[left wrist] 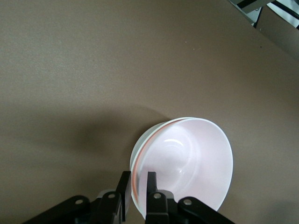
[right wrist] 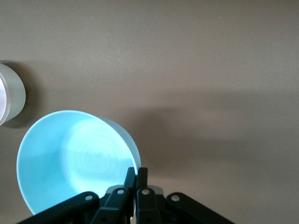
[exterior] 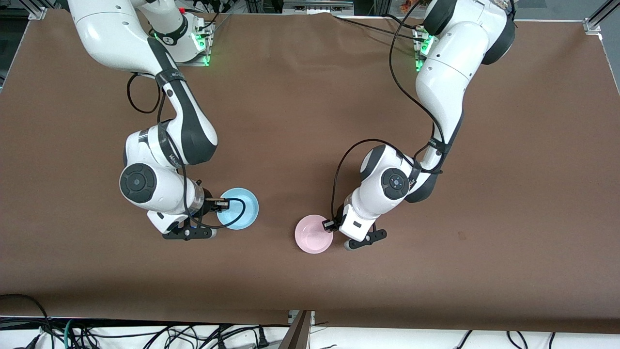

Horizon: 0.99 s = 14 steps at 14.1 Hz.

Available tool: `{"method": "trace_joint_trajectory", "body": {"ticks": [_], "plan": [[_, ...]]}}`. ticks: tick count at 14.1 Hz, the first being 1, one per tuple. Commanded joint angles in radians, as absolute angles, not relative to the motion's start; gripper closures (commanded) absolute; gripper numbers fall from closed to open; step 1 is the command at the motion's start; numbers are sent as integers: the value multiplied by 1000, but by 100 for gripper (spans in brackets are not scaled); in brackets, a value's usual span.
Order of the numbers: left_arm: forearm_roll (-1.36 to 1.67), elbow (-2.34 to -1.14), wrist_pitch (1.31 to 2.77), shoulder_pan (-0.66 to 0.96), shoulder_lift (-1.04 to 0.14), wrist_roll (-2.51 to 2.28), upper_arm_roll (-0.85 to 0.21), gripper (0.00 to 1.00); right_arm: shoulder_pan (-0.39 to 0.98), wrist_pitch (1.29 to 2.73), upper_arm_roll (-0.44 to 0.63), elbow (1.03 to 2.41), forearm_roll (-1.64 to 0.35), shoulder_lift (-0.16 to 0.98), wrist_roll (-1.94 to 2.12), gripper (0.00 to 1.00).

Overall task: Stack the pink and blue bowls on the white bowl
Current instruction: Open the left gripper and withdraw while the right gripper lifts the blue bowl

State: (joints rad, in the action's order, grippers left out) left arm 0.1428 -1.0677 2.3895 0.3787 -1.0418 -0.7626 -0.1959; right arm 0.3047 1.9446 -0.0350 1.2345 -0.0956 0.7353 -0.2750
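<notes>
Jaws of your left gripper (left wrist: 136, 186) pinch the pale pink plastic bowl (left wrist: 187, 163), nested in the white plastic bowl (left wrist: 140, 148); right gripper (right wrist: 135, 179) clamps the sky-blue plastic bowl (right wrist: 70, 158). Next, stack blue on pink.

The blue bowl (right wrist: 77, 161) and pink bowl (left wrist: 187, 163) are looking like smooth, slightly glossy plastic. The table (exterior: 310, 97) is showing a matt brown covering, faintly grainy.

No legible txt, labels or nos. anywhere.
</notes>
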Motion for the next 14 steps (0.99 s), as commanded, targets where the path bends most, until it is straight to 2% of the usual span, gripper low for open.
{"method": "trace_joint_trajectory", "body": {"ticks": [1,4,7,8,10,11,14], "plan": [[117,-1040,2376,384,-1046,-804,-187,75,304,1919,-38,1213,-104,735,-281,100],[118,-1040,2308,355,-1016,-793,-187,71,328,1924,-54,1213,-106,735,-328,100],[114,-1068,2133,272,-915,-718,-186,57,388,1992,-87,1213,-106,750,-518,100],[114,-1098,2053,232,-863,-647,-186,46,428,2021,-84,1213,-103,762,-575,100],[110,-1167,1953,160,-748,-486,-186,4,480,2124,-80,1212,-98,787,-662,100],[98,-1207,1907,135,-686,-419,-169,0,497,2191,-80,1207,-98,805,-688,100],[84,-1233,1734,83,-566,-239,-95,0,525,2287,-75,1099,-97,915,-715,100]]}}
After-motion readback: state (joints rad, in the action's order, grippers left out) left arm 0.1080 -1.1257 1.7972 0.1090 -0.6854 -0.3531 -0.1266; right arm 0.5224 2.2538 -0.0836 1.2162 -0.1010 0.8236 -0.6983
